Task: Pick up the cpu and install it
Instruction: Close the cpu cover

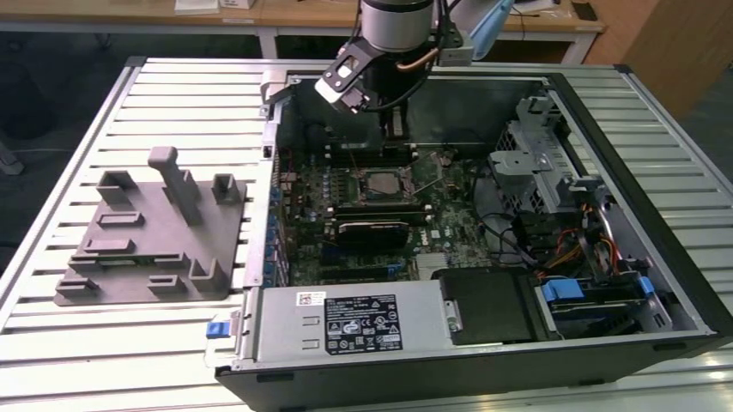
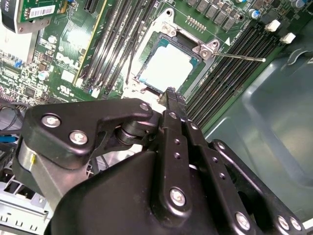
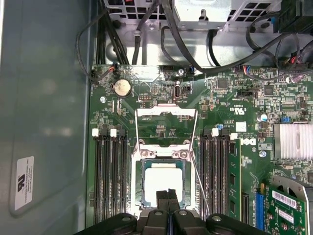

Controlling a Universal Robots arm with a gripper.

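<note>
The cpu (image 3: 164,182), a flat square chip with a shiny silver top, lies inside the open socket (image 3: 137,161) on the green motherboard. It appears in the second wrist view as the cpu (image 2: 168,68) and in the exterior view as the cpu (image 1: 382,182). My gripper (image 3: 167,195) hangs just above the chip's edge, its two black fingers pressed together with nothing between them. In the second wrist view the gripper (image 2: 170,94) tip points at the socket's rim. The exterior view has the gripper (image 1: 394,130) inside the case, over the board's far part.
The socket's load plate (image 3: 166,113) stands folded back and its thin lever (image 3: 199,176) is raised. Memory slots (image 3: 110,181) flank the socket. A grey holder (image 1: 149,232) sits on the slatted table at the exterior view's left. The power supply box (image 1: 343,322) and cables (image 1: 567,249) crowd the case's near side.
</note>
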